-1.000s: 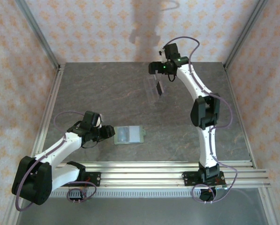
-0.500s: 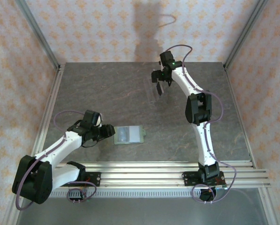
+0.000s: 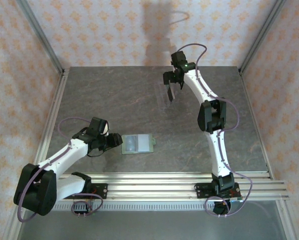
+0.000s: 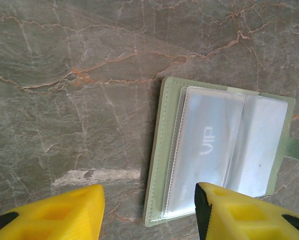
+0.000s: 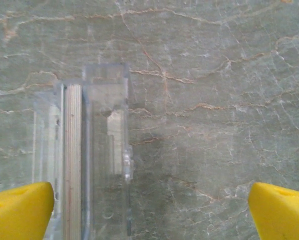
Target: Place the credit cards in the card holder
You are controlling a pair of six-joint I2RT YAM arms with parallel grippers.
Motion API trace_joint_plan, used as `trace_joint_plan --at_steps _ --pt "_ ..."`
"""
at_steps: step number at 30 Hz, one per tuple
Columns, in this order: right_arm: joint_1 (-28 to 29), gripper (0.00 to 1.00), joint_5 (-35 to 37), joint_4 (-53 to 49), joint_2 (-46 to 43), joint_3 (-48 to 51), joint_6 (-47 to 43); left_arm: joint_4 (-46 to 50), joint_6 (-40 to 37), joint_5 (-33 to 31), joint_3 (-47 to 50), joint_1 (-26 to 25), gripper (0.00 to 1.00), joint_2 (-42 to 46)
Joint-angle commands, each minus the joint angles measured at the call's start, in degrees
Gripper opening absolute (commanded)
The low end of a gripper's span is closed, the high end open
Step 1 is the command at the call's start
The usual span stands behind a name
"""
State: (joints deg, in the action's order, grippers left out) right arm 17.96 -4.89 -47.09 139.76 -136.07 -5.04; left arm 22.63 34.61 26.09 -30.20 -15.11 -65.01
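Credit cards (image 5: 73, 165) stand left of the right gripper's (image 5: 149, 215) centreline.
Top view: that gripper, spread wide, hangs over the clear stand (image 3: 165, 95) at the worktop's (image 3: 99, 100) far middle. The open card holder (image 3: 137, 144) lies near the front edge, with the left gripper (image 3: 115, 140) beside it, part-spread and empty. Right wrist: the card edges run crosswise to the jaws' closing line.

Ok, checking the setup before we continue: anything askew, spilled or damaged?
Nothing stands out. The holder lies open and flat on the table; the cards stand on edge in the clear stand.

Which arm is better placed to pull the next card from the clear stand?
Right: the right gripper hangs open over the stand with the cards edge-up inside; the left gripper sits by the wallet.
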Motion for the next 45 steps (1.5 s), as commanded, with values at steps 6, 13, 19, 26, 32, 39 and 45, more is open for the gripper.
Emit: trace_joint_plan --at_steps 6,13,19,26,32,39,45 --pt "0.1 0.9 -0.2 -2.3 1.3 -2.2 -1.4 1.7 -0.3 -2.0 0.0 0.3 0.52 0.8" --pt "0.6 0.92 -0.4 -3.1 2.3 -2.1 -4.2 0.7 -0.3 -2.0 0.4 0.3 0.52 0.0" --pt "0.7 0.92 0.9 -3.7 4.1 -2.3 -4.1 0.4 -0.7 -1.8 0.1 0.3 0.52 -1.2" --pt "1.0 0.89 5.8 -4.2 3.8 -2.9 -5.3 -0.4 -0.5 -1.8 0.5 0.3 0.52 -1.6" --pt "2.2 0.89 10.7 -4.4 3.6 -3.3 -7.4 -0.4 -1.0 -1.7 -0.2 0.3 0.52 -2.4" --pt "2.8 0.88 12.9 -4.3 3.3 -3.6 -7.5 -0.8 -1.1 -1.6 0.0 0.2 0.52 -2.6" --pt "2.9 0.86 16.0 -4.9 3.2 -4.0 -8.1 -1.3 -1.2 -1.5 0.5 0.3 0.52 -2.8"
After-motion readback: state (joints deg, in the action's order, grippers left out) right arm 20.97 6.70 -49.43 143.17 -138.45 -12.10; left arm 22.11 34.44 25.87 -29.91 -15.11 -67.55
